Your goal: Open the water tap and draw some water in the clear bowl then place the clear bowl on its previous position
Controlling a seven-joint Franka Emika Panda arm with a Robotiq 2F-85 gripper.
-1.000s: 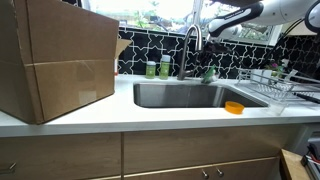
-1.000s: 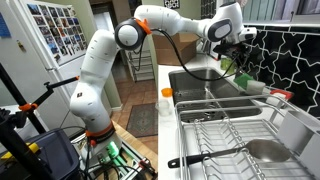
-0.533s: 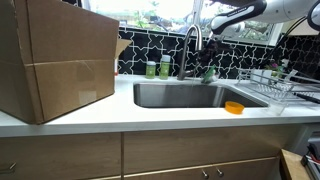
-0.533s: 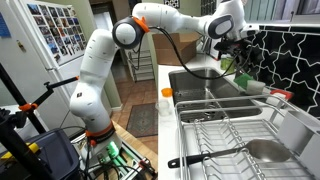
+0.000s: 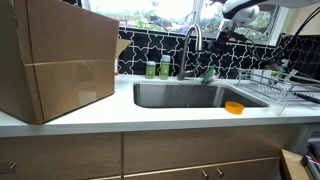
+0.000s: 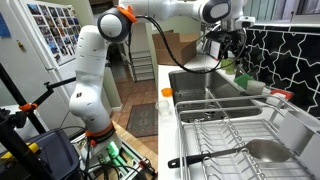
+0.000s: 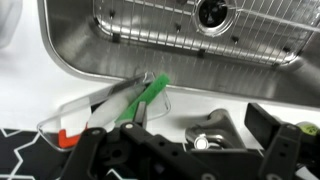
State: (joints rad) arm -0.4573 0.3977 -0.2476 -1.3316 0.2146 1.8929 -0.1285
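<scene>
A large cardboard box (image 5: 55, 60) stands at the near left of the white bench (image 5: 150, 118) and hides the wall behind it. A small orange dish (image 5: 234, 107) sits near the front edge, by the right end of the steel sink (image 5: 190, 96). To the right of the dish, the clear bowl (image 5: 272, 87) stands on the bench right of the sink, close against the wire rack (image 6: 230, 130). The rack holds a long-handled steel spoon (image 6: 255, 150).

At the far rim of the sink, two green bottles (image 5: 158, 69) stand just left of the water tap (image 5: 192, 40). The tool (image 5: 222, 36) hangs high, to the right of the tap's arch and apart from it. It is well apart from the bowl. In the wrist view its black fingers (image 7: 95, 155) stand apart and grip nothing. Below them lie a green sponge (image 7: 150, 95) and the sink's wire grate (image 7: 250, 30). Black tiles with white veins (image 5: 250, 55) line the far wall under a bright window (image 5: 160, 12).
</scene>
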